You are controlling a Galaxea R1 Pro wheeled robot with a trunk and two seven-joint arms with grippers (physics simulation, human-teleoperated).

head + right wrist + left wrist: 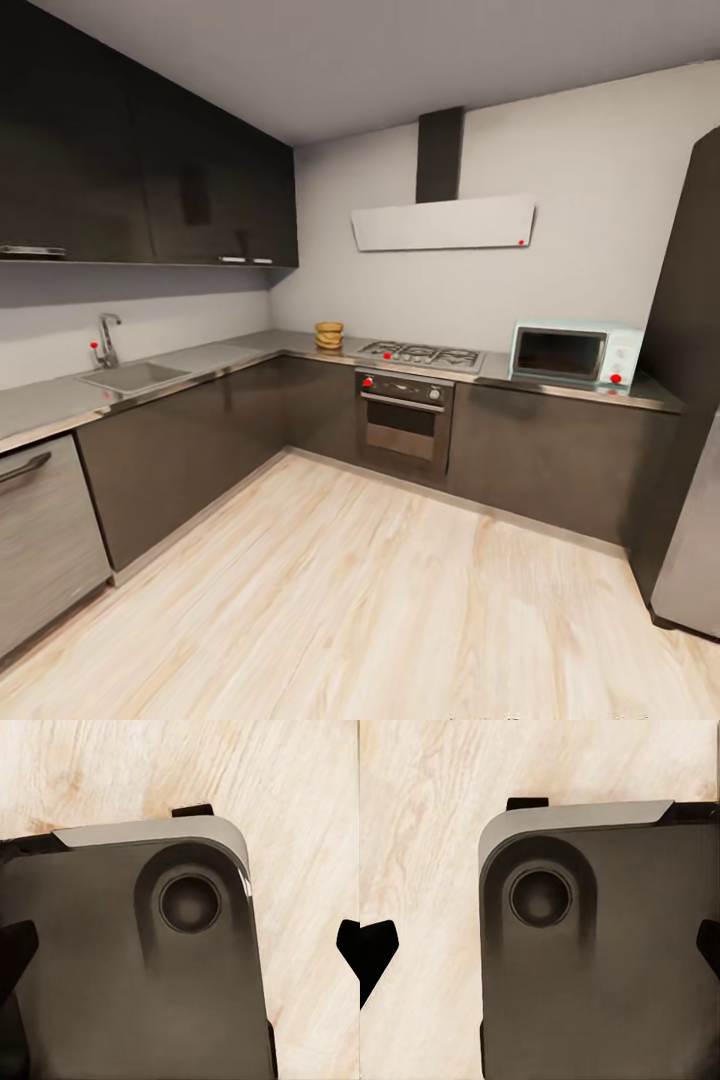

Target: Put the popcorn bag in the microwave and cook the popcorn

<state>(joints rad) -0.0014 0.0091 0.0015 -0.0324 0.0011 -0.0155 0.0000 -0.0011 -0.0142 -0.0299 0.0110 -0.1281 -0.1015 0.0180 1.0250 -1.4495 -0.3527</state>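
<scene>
an l-shaped kitchen seen from the middle of the room. the floor is pale wood planks with a soft grain. the walls are plain light grey and the ceiling is grey, evenly lit. dark glossy upper cabinets run along the left wall. below them a steel sink with a tap is set in the left run. at the near left is a steel dishwasher front. on the far wall a pale range hood hangs under a dark chimney, above a gas hob and a built-in oven. dark lower cabinets line both runs. a tall dark fridge stands at the right edge.
</scene>
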